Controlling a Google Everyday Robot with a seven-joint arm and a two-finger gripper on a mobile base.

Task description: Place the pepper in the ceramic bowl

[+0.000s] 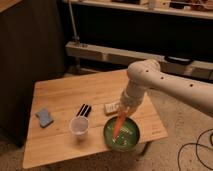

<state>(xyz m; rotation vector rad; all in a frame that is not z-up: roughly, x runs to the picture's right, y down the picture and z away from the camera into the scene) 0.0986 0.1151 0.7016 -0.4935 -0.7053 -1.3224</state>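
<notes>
The pepper (120, 125) is long, slim and orange-red. It is nearly upright at my gripper (125, 111), tip down over the ceramic bowl (132, 141). The bowl is round, shallow and glossy green, at the front right of the wooden table (60, 97). The pepper's tip reaches into the bowl near its left side; I cannot tell if it touches the bottom. My gripper is at the end of the white arm (165, 85), just above the bowl's far rim, opening at the pepper's top.
A translucent plastic cup (79, 127) stands left of the bowl. A black striped flat block (84, 110) lies behind the cup. A pale small packet (111, 106) lies behind the bowl. A blue sponge (44, 117) is at the left. Shelving stands behind.
</notes>
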